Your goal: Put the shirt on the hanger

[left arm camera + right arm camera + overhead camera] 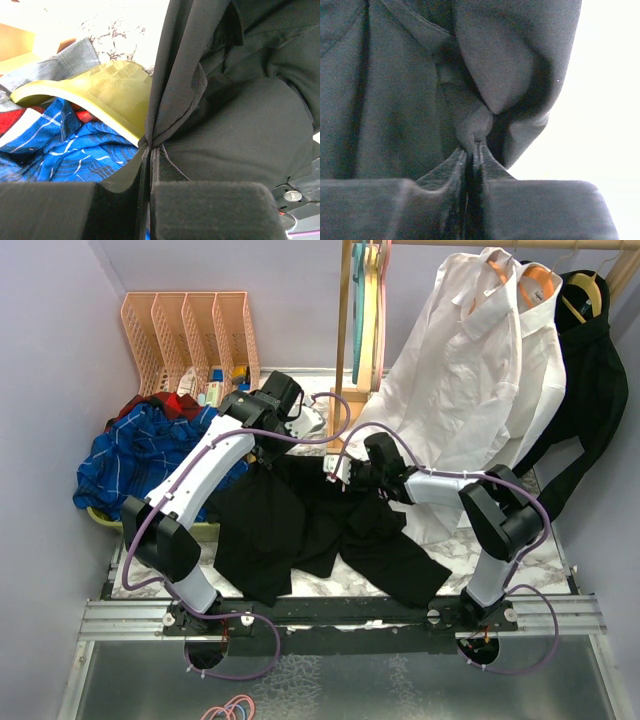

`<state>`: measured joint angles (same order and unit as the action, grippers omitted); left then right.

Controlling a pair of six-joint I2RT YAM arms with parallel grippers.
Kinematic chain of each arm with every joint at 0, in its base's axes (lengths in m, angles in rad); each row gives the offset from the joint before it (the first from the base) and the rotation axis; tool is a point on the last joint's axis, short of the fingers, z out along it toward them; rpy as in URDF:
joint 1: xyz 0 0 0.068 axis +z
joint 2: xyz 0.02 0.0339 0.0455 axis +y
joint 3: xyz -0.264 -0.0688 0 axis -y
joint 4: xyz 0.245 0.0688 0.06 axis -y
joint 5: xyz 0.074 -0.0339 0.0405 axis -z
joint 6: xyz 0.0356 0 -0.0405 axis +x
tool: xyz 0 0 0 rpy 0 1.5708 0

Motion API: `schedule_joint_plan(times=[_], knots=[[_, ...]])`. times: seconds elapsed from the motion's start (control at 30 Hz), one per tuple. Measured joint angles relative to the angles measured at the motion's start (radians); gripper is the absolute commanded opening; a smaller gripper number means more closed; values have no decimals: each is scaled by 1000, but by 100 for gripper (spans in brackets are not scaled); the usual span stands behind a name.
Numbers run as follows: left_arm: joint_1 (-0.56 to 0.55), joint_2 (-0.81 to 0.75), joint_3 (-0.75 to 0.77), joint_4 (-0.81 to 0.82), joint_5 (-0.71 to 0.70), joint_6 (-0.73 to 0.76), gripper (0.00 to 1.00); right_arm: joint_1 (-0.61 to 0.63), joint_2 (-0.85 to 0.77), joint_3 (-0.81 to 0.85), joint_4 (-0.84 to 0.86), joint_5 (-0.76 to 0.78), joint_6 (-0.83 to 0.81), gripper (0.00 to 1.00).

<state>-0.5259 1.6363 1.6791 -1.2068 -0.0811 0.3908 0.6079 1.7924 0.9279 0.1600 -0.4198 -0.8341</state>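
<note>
The black shirt [320,525] lies crumpled on the marble table, spread between both arms. My left gripper [264,454] is shut on a folded edge of the shirt at its upper left; in the left wrist view the jaws [149,148] pinch a seam of the shirt [240,115]. My right gripper [347,476] is shut on the shirt's upper right part; in the right wrist view the jaws [474,145] pinch a bunched fold of the shirt [395,90]. A thin pink hanger [383,300] hangs on the rack at the back, beside cream and teal hangers.
A white dress shirt [470,390] on an orange hanger and a dark garment [590,380] hang at the back right. A blue plaid garment [140,460] lies in a yellow-green basket [110,90] on the left. A pink file rack [190,330] stands at the back left.
</note>
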Motion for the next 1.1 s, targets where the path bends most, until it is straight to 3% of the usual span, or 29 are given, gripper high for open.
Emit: schedule_joint_plan(times=[0.2,0.43,0.67,0.93,1.0,1.1], knots=[[0,0,10,-2,-17,0,0,0,-79,-55,61,28,65,1],[0,27,74,26,-69,12,0,0,-265,-145,212,93,481,1],[0,291,190,102,-186,12,0,0,-439,-386,307,174,813,1],[11,457,328,159,-272,7,0,0,-690,-527,295,263,943,1],[17,457,335,169,-275,0,15,0,-735,-559,297,299,962,1],[24,453,322,187,-275,-9,51,0,-745,-584,297,335,977,1]])
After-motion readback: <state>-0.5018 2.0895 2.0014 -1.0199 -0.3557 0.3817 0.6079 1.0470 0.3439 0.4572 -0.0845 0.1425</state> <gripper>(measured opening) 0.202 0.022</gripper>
